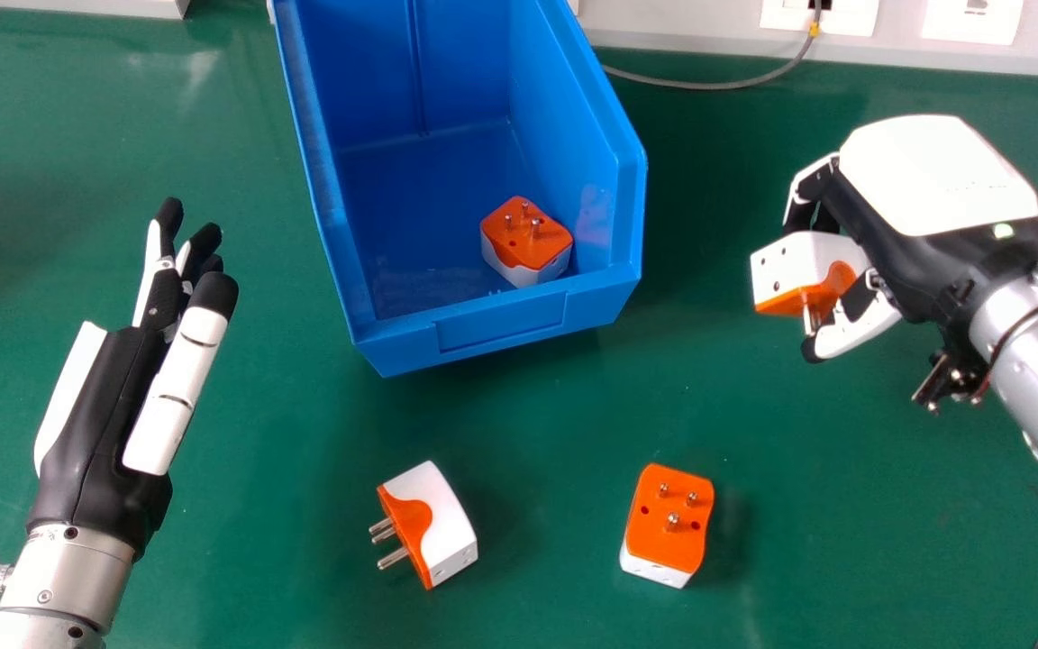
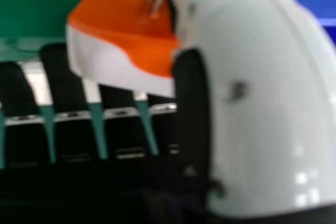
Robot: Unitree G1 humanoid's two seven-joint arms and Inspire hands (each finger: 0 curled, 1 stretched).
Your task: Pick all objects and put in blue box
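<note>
My right hand (image 1: 920,234) is curled round an orange and white plug adapter (image 1: 798,272), held above the table to the right of the blue box (image 1: 519,320). In the right hand view the adapter (image 2: 123,53) sits between the fingers and thumb of my right hand (image 2: 252,93). Another adapter (image 1: 528,239) lies inside the box near its front right corner, pins up. On the table in front of the box are an adapter on its side (image 1: 433,527), pins to the left, and one with pins up (image 1: 668,523). At the left, my left hand (image 1: 113,397) has its fingers straight, holding nothing.
The green table (image 1: 303,559) carries everything. Behind the box runs a white panel with sockets (image 1: 821,16), and a grey cable (image 1: 726,86) curves from it toward the box. The box's raised side walls face both hands.
</note>
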